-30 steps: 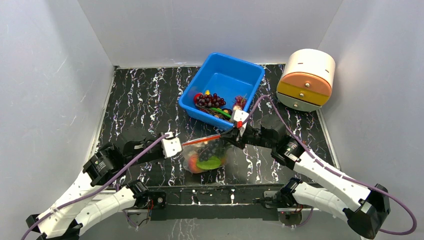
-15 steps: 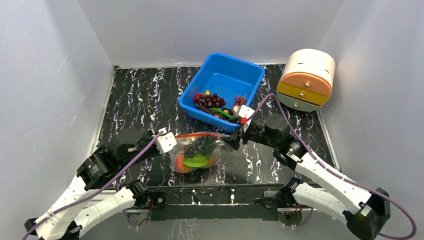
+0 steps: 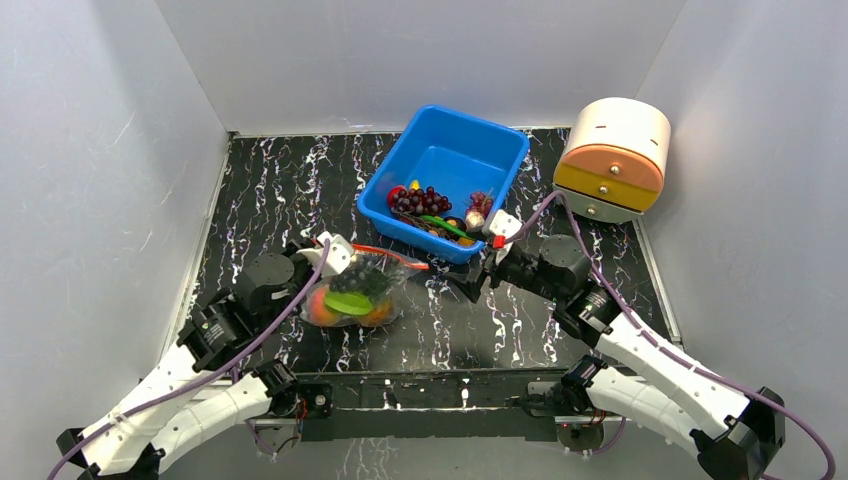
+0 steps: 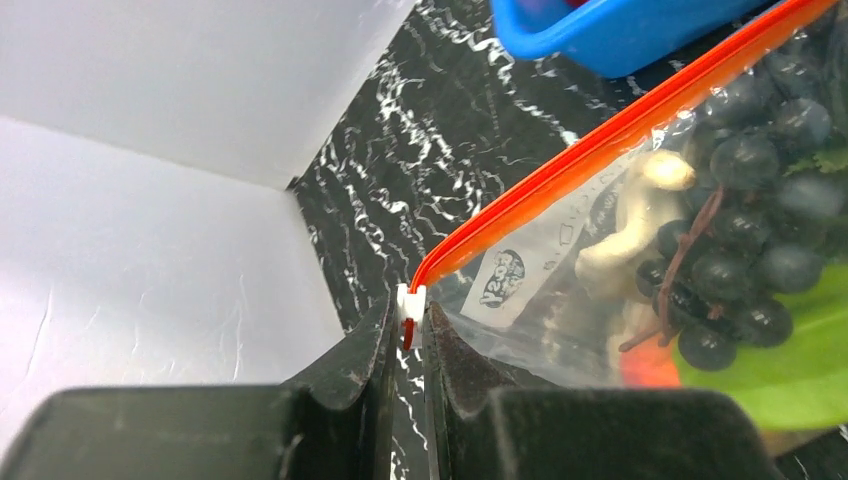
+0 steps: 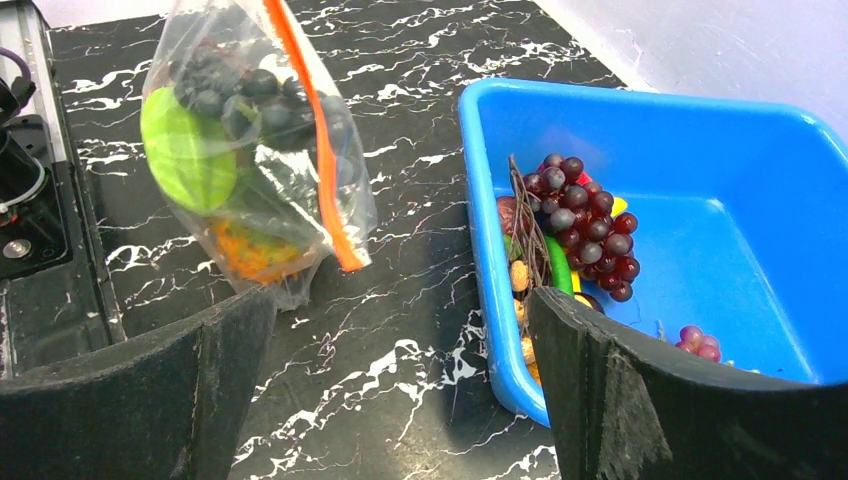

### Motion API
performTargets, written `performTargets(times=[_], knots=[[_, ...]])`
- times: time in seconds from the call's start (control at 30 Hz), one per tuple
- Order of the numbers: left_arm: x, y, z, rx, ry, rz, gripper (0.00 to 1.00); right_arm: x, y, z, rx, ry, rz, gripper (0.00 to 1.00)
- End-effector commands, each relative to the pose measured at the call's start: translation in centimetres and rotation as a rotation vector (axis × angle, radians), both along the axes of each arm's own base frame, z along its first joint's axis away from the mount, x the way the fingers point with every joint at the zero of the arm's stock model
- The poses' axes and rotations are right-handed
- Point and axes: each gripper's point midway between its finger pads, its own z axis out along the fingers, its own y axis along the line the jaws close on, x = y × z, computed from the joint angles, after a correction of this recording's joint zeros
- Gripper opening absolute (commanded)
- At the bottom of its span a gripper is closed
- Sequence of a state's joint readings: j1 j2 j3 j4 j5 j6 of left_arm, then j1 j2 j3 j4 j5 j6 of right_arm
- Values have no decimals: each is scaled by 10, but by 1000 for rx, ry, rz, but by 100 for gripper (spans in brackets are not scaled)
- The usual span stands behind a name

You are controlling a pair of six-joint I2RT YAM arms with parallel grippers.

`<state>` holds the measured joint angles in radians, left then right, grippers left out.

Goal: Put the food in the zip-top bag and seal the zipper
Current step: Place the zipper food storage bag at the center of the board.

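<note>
Bag point(image 3: 355, 293) clamped by its corner in my left pincer point(image 4: 408, 322); right pincer point(image 5: 400, 320) released and gaping.
My left arm reaches forward and inward, jaws clenched on the end of the orange-red zipper point(image 4: 600, 140). The clear bag, with grapes point(image 4: 760, 250) and a green piece point(image 3: 347, 301) inside, is low over the black marbled table point(image 3: 270, 190). My right arm stretches in beside the blue bin point(image 3: 455, 160), grasping nothing. White walls close the table in, and a round drawer box point(image 3: 612, 158) sits far right.
</note>
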<state>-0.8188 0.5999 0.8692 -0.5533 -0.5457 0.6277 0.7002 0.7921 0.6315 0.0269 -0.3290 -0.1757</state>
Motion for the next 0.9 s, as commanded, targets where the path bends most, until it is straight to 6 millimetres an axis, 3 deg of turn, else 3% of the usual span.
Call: performTargets(times=[0.0, 0.1, 0.27, 0.37, 0.57, 0.87], knots=[[17, 23, 21, -3, -133, 196, 0, 1, -1, 26, 70, -60, -14, 98], [25, 18, 10, 6, -124, 225, 0, 0, -1, 29, 77, -67, -9, 98], [39, 13, 11, -60, -146, 249, 0, -1, -2, 31, 76, -71, -10, 98], [53, 34, 5, -87, -128, 332, 0, -3, -3, 31, 77, -71, -8, 98], [69, 97, -13, -148, -123, 553, 0, -5, -4, 29, 85, -64, -6, 98], [85, 140, -32, -255, -137, 730, 0, -6, -4, 30, 82, -57, 0, 98]])
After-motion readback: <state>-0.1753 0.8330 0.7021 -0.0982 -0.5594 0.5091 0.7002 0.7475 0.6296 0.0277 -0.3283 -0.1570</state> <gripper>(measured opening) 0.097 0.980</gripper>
